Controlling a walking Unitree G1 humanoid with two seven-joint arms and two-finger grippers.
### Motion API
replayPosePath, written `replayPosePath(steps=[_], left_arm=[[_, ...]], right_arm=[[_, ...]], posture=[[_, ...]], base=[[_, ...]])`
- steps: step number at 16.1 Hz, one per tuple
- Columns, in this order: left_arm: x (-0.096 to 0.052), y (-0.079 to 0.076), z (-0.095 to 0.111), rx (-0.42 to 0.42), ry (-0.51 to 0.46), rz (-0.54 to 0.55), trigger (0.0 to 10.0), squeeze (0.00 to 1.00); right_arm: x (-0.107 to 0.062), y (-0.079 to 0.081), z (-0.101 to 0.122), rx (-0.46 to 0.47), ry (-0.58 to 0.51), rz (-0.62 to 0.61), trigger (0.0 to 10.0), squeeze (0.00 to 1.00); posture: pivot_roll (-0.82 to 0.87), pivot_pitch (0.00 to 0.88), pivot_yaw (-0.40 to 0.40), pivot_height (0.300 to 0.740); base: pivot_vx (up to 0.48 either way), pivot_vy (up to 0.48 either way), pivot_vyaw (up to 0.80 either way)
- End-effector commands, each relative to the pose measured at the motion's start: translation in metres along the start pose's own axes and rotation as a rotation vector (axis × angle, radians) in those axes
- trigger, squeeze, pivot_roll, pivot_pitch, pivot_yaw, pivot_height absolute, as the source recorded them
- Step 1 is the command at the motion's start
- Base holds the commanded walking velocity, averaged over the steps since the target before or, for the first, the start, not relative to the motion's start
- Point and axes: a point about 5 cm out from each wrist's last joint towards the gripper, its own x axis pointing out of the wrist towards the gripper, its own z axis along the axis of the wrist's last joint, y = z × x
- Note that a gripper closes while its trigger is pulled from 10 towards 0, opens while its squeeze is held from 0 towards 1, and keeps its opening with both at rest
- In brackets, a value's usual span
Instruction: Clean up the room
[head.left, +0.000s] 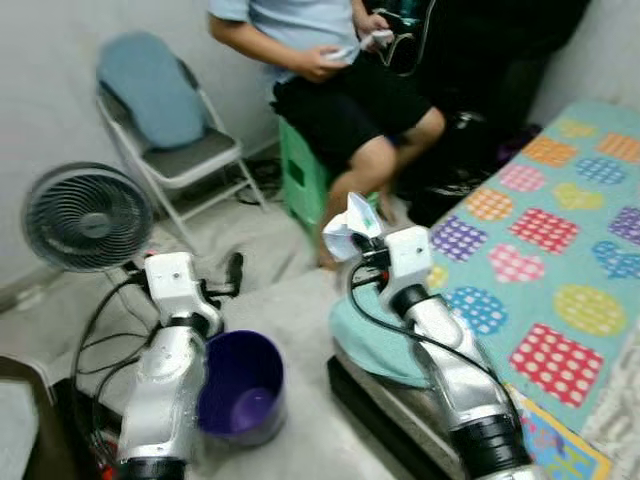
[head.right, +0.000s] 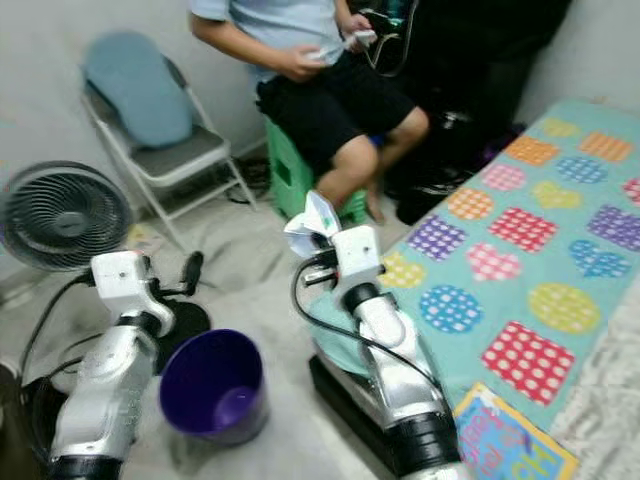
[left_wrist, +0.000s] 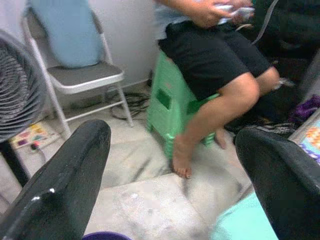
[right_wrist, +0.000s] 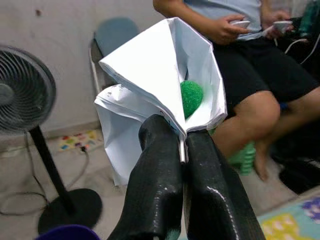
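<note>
Gripping crumpled white paper (right_wrist: 150, 85), right gripper (head.left: 352, 244) jaws clenched; purple bin (head.left: 243, 388) at seven o'clock; left gripper (head.left: 234, 272) jaws released.

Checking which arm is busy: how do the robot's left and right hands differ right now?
The right hand is shut on a folded white paper with a green ball inside; the left hand is open and holds nothing. The right hand is beside the patterned mat; the left is above the purple bin. Both have black fingers.
</note>
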Motion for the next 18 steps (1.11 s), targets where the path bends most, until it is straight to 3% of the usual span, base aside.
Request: replayPosePath(steps=[1,6,9,10,11,14,16,18], left_arm=[[-0.001,0.012,0.002,0.037,-0.008,0.043,10.0,0.0],[-0.017,0.023,-0.007,0.0,0.007,0.099,10.0,0.0],[-0.036,0.051,-0.005,0.015,-0.015,0.22,10.0,0.0],[-0.052,0.068,-0.004,0.036,-0.004,0.234,10.0,0.0],[-0.061,0.073,-0.004,0.036,0.004,0.228,10.0,0.0],[-0.076,0.066,-0.008,-0.002,0.018,0.173,10.0,0.0],[-0.078,0.063,-0.007,-0.02,0.016,0.15,10.0,0.0],[-0.064,0.056,-0.008,-0.027,0.027,0.157,10.0,0.0]], right_arm=[[0.007,0.01,0.006,0.0,-0.022,0.038,10.0,0.0],[0.009,0.013,0.004,0.012,-0.024,0.054,10.0,0.0],[-0.01,-0.005,0.001,0.026,-0.024,-0.025,10.0,0.0],[-0.022,-0.023,-0.007,0.047,0.014,-0.093,10.0,0.0],[-0.026,-0.028,-0.01,0.044,0.026,-0.109,10.0,0.0],[-0.03,-0.03,-0.007,0.03,0.032,-0.105,10.0,0.0],[-0.03,-0.029,-0.006,0.032,0.037,-0.104,10.0,0.0],[-0.03,-0.025,-0.005,0.042,0.032,-0.1,10.0,0.0]], posture=[[-0.13,0.0,0.085,0.74],[-0.13,0.0,0.055,0.74],[-0.14,0.0,0.058,0.74],[-0.14,0.0,0.057,0.74],[-0.14,0.0,0.054,0.74],[-0.15,0.004,0.038,0.74],[-0.15,0.004,0.038,0.74],[-0.16,0.001,0.036,0.74]], base=[[0.0,0.0,0.8],[0.0,0.0,0.8],[0.0,0.0,0.0],[0.0,0.0,0.0],[0.0,0.0,0.0],[0.0,0.0,0.0],[0.0,0.0,0.0],[0.0,0.0,0.0]])
